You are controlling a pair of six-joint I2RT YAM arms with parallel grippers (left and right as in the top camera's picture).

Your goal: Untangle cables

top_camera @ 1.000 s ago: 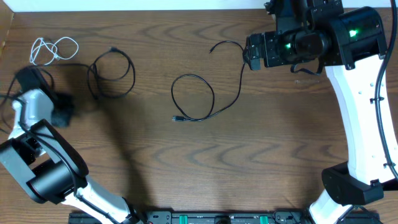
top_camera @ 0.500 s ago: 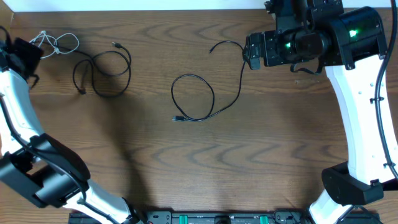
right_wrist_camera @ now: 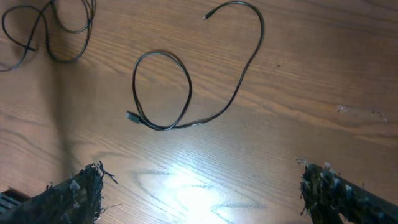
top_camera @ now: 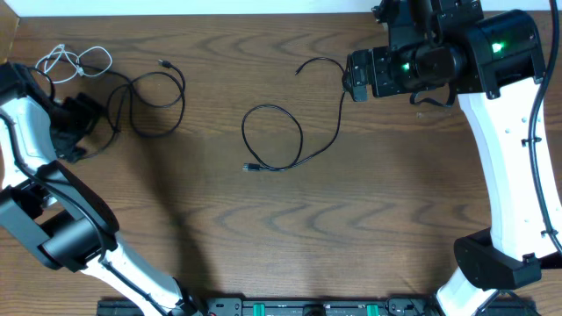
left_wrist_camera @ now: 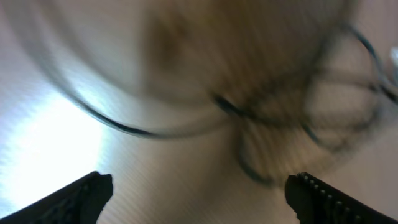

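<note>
White cable is bunched at the table's far-left corner. Left black cable is looped just beside it. Middle black cable lies well apart. Left gripper is near the left loop, released; its wrist view is blurred. Right gripper is at far right, released and empty.

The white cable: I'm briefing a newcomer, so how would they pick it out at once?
In the overhead view, look to the far left corner of the wooden table. A small scribbled bundle lies there, the white cable, beside a looped black cable. It alone is white, and it is the shortest.
</note>
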